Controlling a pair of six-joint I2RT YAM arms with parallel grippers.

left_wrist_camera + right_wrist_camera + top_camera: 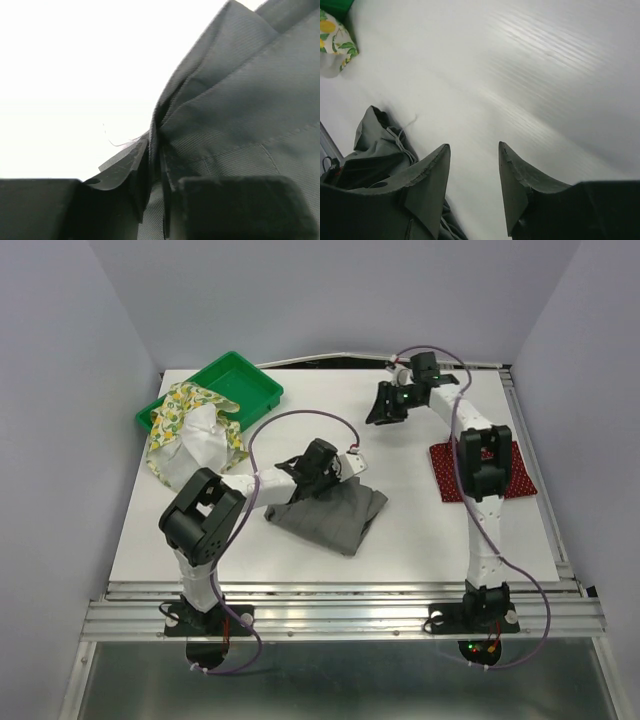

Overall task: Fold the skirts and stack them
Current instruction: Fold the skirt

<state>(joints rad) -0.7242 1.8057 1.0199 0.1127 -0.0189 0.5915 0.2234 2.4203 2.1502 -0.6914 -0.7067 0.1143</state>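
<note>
White worktop [400, 540] fills the booth between pale walls, and the three skirts lie well apart on it. At the centre the grey skirt [335, 515] lies roughly folded, with the left claw [322, 465] down on its far edge. Seen from the left wrist, a ridge of grey cloth runs up between the jaws, which stand close together. I cannot tell whether they pinch it or merely sit around it. That ridge suggests the fold is laid but not yet smoothed. The right claw [472, 150] hangs above the far worktop, released and empty, apparently to keep clear of the cloth. The dark red skirt [520, 475] sits folded flat on the right, a likely base for the stack. The lemon-print skirt [195, 440] lies bunched on the left, partly over the green tray [245, 380], seemingly not yet folded.
</note>
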